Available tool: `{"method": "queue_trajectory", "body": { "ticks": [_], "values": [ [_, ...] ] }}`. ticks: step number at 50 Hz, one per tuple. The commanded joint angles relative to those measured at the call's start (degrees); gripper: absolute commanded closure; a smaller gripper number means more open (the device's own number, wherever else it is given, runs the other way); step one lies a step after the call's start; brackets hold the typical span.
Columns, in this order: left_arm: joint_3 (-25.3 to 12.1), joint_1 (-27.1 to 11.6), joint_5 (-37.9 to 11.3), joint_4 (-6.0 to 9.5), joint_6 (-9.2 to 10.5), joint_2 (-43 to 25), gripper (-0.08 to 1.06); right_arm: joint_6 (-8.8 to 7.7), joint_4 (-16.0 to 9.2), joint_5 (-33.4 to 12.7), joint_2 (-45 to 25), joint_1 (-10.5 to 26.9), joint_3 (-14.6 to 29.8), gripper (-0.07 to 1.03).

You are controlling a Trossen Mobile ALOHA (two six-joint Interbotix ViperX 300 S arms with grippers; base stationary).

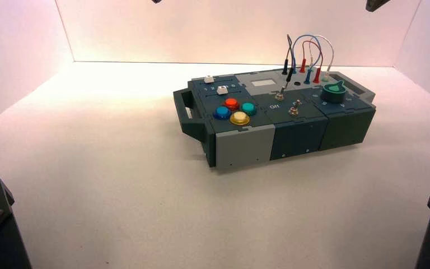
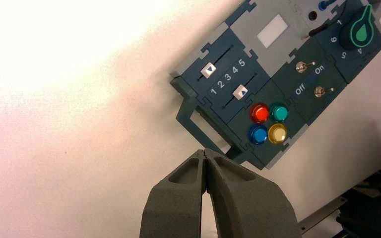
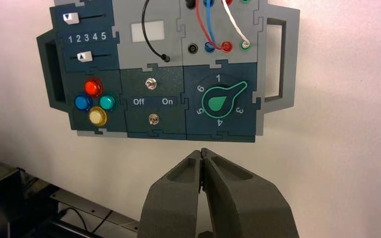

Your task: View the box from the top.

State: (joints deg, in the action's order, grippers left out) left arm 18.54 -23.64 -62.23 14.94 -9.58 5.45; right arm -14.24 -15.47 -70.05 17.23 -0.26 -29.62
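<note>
Both claws, left (image 2: 205,150) and right (image 3: 202,150), hover with fingers pinched together, the box (image 3: 151,101) just beyond their tips; dipping while panning could snag a fingertip on its looped wires (image 3: 206,25).

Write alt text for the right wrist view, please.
A flat box with four coloured round buttons, two toggle switches marked Off and On, sliders, a green knob and looped wires; the right gripper's closed fingers point toward it.
</note>
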Motion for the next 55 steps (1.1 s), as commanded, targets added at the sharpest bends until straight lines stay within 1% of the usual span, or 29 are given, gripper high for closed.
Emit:
{"method": "queue_trajectory", "body": {
  "ticks": [1, 7, 16, 30, 35, 36, 37, 55],
  "values": [
    [-2.0, -0.7, 0.4, 0.18, -0.26, 0.7, 1.01, 0.09, 0.0, 0.4, 1.1, -0.1, 1.1, 0.99],
    [-2.8, -0.9, 0.4, 0.18, -0.26, 0.6, 1.01, 0.09, 0.0, 0.4, 1.1, -0.1, 1.3, 0.99],
    [-6.1, -0.9, -1.7, 0.18, -0.26, 0.0, 1.01, 0.18, 0.0, 0.1, 1.1, -0.1, 2.5, 0.99],
    [-8.9, -0.9, -2.5, -0.09, -0.26, -1.7, 1.01, 0.53, 0.0, -0.3, 0.6, -0.1, 4.2, 0.99],
    [-9.5, -0.9, -2.9, -0.09, -0.70, -2.5, 1.01, 0.70, 0.0, -0.4, 0.2, 0.0, 4.6, 0.99],
    [-9.6, -0.9, -3.0, -0.18, -0.88, -2.5, 1.01, 0.62, 0.0, -0.4, 0.2, -0.1, 4.6, 0.99],
    [-9.8, -0.9, -3.2, -0.18, -1.49, -2.8, 1.01, 0.62, 0.0, -0.3, -0.3, -0.1, 4.7, 0.99],
    [-10.5, 0.3, -3.2, -0.35, -2.02, -3.2, 1.01, 0.70, 0.0, 0.1, -1.1, 0.0, 5.4, 0.99]
  ]
}}
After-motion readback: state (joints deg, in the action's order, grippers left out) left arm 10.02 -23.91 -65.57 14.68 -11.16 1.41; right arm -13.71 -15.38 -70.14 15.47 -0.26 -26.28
